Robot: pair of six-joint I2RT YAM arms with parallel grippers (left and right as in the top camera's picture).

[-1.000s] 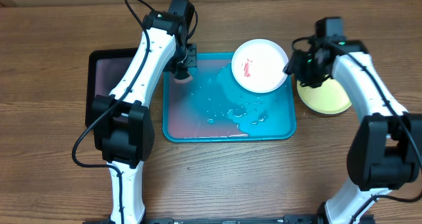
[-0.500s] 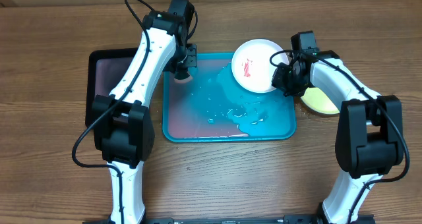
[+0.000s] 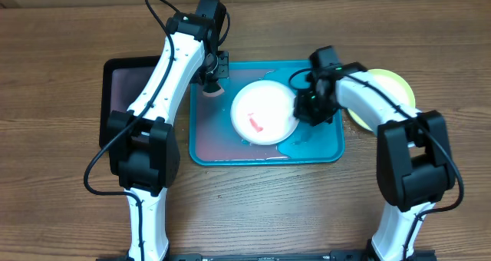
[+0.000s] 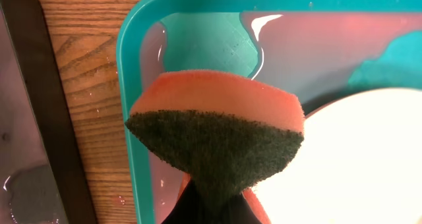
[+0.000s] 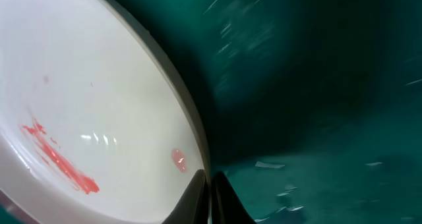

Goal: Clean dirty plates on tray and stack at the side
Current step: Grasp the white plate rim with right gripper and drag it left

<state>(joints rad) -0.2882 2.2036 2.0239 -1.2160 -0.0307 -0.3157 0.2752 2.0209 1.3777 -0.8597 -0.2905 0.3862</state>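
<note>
On the counter (image 3: 61,184), at the middle of the tray (image 3: 326,152), the white plate (image 3: 265,111) is now lying: my right end effector (image 3: 307,111), pinching its 3 o'clock rim, is dragging it in from 1 o'clock. My left end effector (image 3: 212,83) is clamping the sponge (image 4: 217,138) at 11 o'clock, awaiting the red smear (image 3: 255,125).

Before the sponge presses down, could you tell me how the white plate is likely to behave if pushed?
The white plate will probably slide easily, since it sits on the wet tray. It looks thin and shallow, so likely light. Held only at its rim by the right jaws, it may pivot.
</note>
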